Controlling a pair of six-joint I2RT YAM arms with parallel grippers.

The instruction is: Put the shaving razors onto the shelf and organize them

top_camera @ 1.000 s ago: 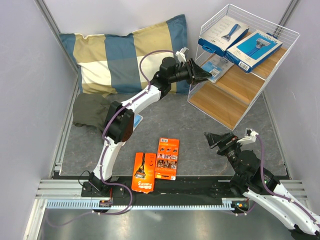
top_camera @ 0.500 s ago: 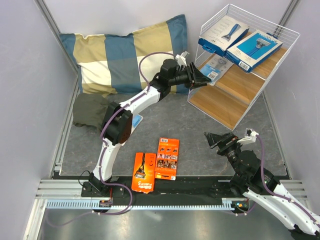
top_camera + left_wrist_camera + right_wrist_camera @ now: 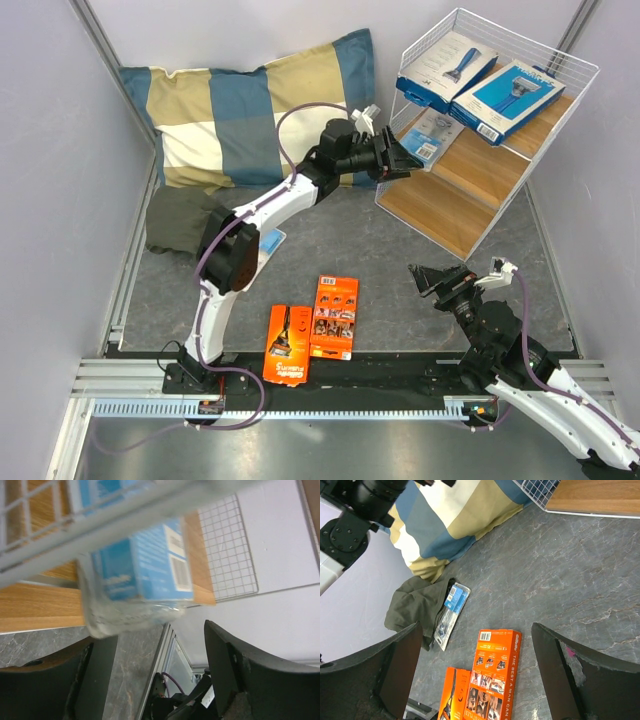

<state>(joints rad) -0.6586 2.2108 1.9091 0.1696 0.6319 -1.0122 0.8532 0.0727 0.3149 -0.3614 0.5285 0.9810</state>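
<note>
The shelf stands at the back right. Its top board carries two blue razor boxes. A clear blister pack lies on the middle board. My left gripper is open just short of that pack, not touching it. Two orange cards lie side by side near the front edge. A second blister pack lies on the table, partly under the left arm. My right gripper hangs open and empty right of the cards.
A blue-and-tan checked pillow leans at the back left. An olive cloth lies crumpled in front of it, touching the floor blister pack. The shelf's lowest board holds nothing. Walls close in on both sides.
My left gripper has opened, let go of the blister pack on the middle board and drawn back a little. The right arm has not moved.
</note>
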